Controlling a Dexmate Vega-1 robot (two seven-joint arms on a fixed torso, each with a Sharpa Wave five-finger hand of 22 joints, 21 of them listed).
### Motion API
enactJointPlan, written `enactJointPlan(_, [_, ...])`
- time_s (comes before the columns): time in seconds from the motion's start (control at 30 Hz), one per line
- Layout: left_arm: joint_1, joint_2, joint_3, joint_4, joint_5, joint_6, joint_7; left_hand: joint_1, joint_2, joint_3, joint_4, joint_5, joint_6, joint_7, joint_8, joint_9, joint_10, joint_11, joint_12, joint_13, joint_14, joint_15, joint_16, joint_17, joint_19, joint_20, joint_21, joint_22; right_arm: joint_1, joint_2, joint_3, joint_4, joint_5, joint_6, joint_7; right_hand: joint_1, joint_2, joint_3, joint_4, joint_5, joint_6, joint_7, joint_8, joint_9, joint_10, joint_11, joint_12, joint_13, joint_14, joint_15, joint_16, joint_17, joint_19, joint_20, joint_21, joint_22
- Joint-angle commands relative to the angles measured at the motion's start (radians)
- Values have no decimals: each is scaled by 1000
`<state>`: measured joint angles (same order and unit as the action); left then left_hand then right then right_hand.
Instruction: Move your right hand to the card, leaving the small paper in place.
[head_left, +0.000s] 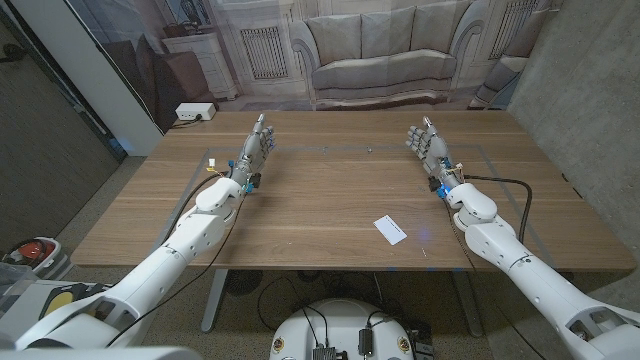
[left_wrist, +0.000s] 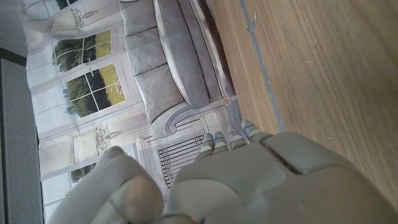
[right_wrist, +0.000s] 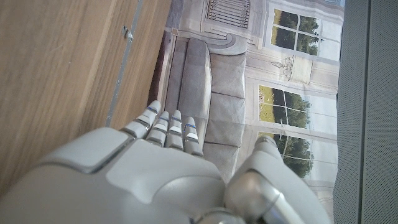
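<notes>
I can't read any words or numbers here. The white card (head_left: 390, 230) on my bench (head_left: 320, 200) looks blank from where I am, and nothing else has letters on it.

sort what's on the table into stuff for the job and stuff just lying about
For the job:
- white card, flat near the table's front edge; whether it is the card or the small paper I cannot tell
- right hand, holding nothing, farther back than the card

Just there:
- left hand, holding nothing
- white box at the far left corner
- black cable by the right arm
</notes>
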<state>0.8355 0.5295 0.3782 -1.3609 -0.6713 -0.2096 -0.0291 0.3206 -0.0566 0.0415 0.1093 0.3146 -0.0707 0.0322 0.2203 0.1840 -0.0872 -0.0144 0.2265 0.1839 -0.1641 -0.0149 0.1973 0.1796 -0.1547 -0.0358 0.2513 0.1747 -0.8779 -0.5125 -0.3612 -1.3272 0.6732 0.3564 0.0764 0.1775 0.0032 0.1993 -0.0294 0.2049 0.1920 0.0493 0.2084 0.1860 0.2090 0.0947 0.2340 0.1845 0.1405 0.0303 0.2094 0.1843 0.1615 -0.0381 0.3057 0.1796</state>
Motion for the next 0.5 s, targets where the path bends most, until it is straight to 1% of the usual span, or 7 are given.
enactJointPlan(0.03, [-1,5,-1,-11,4,8,6,6,6,2,1,5,0,0,-3,2,0,4,-2,3,2,5,-2,2,-12,-37,-2,5,-48,-21,27,-49,6,32,1,4,13,5,-10,0,35,-6,14,6,28,-7,13,6,35,-11,12,5,33,-26,6,3])
enactJointPlan(0.07, [0,6,-2,-12,3,8,5,6,7,2,1,5,1,0,-3,2,0,4,-2,3,2,6,-2,2,-12,-37,-2,5,-50,-23,28,-53,5,35,1,4,16,6,-10,-1,40,-9,15,7,36,-6,16,7,46,-17,14,6,42,-26,8,3])
enactJointPlan(0.13, [3,8,-3,-17,3,8,7,7,7,2,1,5,2,0,-3,2,1,5,-2,3,2,6,-2,2,-11,-37,-3,5,-56,-26,29,-60,4,40,2,5,17,6,-11,-1,42,-10,16,8,41,-8,17,8,51,-16,15,7,50,-24,9,4])
enactJointPlan(0.3, [10,16,-5,-29,7,5,8,10,10,3,0,5,5,-1,-3,2,2,3,-3,3,4,7,-2,3,-12,-34,-5,5,-68,-28,30,-74,1,56,7,9,19,8,-14,-1,31,-19,10,8,40,-9,16,8,52,-15,13,7,53,-22,8,4])
enactJointPlan(0.5, [21,18,-9,-41,6,1,15,12,13,3,-1,5,9,0,-2,2,6,3,-2,4,8,9,-1,3,-11,-33,-6,5,-80,-24,35,-79,8,96,33,20,20,11,-23,-2,31,-25,8,9,36,-16,13,9,26,-9,-3,5,44,-18,-2,4])
